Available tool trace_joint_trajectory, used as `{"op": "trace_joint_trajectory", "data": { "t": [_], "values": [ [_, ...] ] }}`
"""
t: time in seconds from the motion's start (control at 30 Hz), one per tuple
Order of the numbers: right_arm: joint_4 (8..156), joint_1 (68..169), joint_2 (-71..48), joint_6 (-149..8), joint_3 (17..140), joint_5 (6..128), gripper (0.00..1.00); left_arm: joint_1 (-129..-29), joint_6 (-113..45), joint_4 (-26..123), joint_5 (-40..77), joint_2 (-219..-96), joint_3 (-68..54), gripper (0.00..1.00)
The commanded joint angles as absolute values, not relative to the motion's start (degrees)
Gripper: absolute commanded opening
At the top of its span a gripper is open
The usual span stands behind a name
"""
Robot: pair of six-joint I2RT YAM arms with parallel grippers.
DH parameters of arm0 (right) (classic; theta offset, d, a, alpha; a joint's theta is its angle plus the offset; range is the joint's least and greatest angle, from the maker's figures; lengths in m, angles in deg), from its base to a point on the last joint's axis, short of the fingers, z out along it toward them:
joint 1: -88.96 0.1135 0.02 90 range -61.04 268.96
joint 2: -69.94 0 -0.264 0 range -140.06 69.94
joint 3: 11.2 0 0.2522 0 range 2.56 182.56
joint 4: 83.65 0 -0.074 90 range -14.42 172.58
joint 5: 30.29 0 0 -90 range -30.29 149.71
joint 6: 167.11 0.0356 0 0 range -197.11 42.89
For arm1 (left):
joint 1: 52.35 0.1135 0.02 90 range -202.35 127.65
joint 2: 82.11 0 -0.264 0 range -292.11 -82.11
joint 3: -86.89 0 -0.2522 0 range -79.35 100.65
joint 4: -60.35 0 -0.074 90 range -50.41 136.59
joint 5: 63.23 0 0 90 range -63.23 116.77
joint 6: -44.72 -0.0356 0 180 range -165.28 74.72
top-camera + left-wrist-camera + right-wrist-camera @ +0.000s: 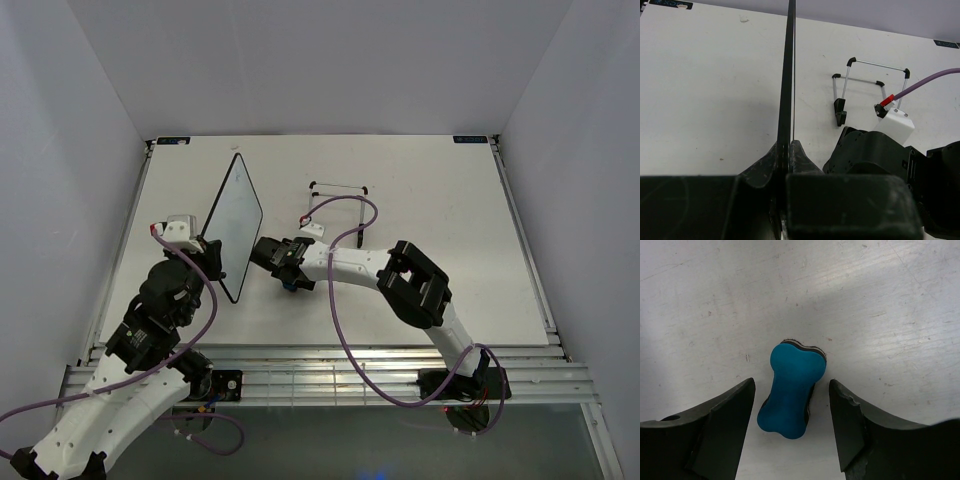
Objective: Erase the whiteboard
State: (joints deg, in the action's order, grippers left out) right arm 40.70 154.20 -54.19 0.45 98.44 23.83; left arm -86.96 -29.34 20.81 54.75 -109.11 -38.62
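Note:
The whiteboard [236, 222] stands on edge, tilted, lifted over the table's left part; the face shown in the top view has no writing that I can see. My left gripper [213, 256] is shut on its lower rim. In the left wrist view the board [788, 75] is edge-on between my closed fingers [802, 157]. The small blue bone-shaped eraser [792, 390] lies flat on the table. My right gripper [791, 386] is open, one finger on each side of it, not touching. From above, the eraser [289, 286] peeks out under the right gripper [283, 262].
The thin silver wire stand [337, 194] sits empty behind the right gripper and also shows in the left wrist view [870, 82]. A purple cable [345, 235] loops over the right arm. The right wrist housing [875, 155] is close beside the board. White walls enclose the table.

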Motion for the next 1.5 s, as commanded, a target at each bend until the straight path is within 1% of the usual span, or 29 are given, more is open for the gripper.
{"op": "trace_joint_trajectory", "data": {
  "t": [0.0,0.17,0.27,0.43,0.5,0.6,0.9,1.0,1.03,1.07,1.13,1.17,1.2,1.37,1.47],
  "values": [
    [41.18,154.18,-54.42,0.59,100.21,21.21,0.67,-86.71,-28.93,25.59,53.92,-108.48,-37.25,0.00],
    [42.42,154.27,-54.33,-0.29,99.86,21.48,0.64,-86.71,-28.93,25.32,53.57,-109.18,-36.98,0.00],
    [42.16,154.27,-54.77,-0.29,100.03,21.39,0.57,-86.71,-28.93,25.32,53.49,-109.27,-37.07,0.00],
    [42.33,154.27,-55.30,-0.55,100.21,21.74,0.52,-86.71,-28.93,25.32,53.31,-109.27,-37.16,0.00],
    [42.16,154.27,-55.30,-0.47,99.86,21.92,0.49,-86.71,-28.93,25.32,53.31,-109.36,-37.07,0.00],
    [42.50,154.27,-54.51,-0.38,99.07,21.74,0.40,-86.71,-28.93,25.32,53.22,-109.27,-37.07,0.00],
    [45.23,154.00,-52.58,-2.48,93.80,22.53,0.36,-86.71,-28.93,25.24,53.22,-109.27,-37.07,0.00],
    [48.91,153.92,-49.51,-5.55,89.41,22.27,0.36,-86.71,-28.85,25.23,52.96,-109.44,-37.07,0.00],
    [52.14,153.92,-46.89,-6.52,87.92,22.18,0.35,-86.71,-28.84,25.15,52.78,-109.53,-37.07,0.00],
    [55.05,153.92,-45.30,-7.75,83.47,22.18,0.33,-86.71,-28.67,24.97,52.61,-109.53,-37.07,0.00],
    [62.16,153.92,-39.69,-13.98,78.00,22.79,0.26,-86.71,-28.58,24.88,51.64,-109.36,-37.16,0.00],
    [67.59,153.92,-37.92,-15.31,75.45,23.06,0.25,-86.71,-28.58,24.97,51.47,-109.27,-37.16,0.00],
    [69.21,153.74,-36.16,-16.89,70.99,23.06,0.25,-86.71,-28.58,24.88,51.46,-109.27,-37.16,0.00],
    [72.39,153.21,-25.17,-23.74,62.17,20.69,0.25,-86.71,-28.23,24.80,49.45,-110.06,-36.99,0.00],
    [75.54,152.77,-15.69,-31.11,55.41,21.91,0.25,-86.71,-27.62,24.27,43.13,-110.67,-36.98,0.00]
  ]
}}
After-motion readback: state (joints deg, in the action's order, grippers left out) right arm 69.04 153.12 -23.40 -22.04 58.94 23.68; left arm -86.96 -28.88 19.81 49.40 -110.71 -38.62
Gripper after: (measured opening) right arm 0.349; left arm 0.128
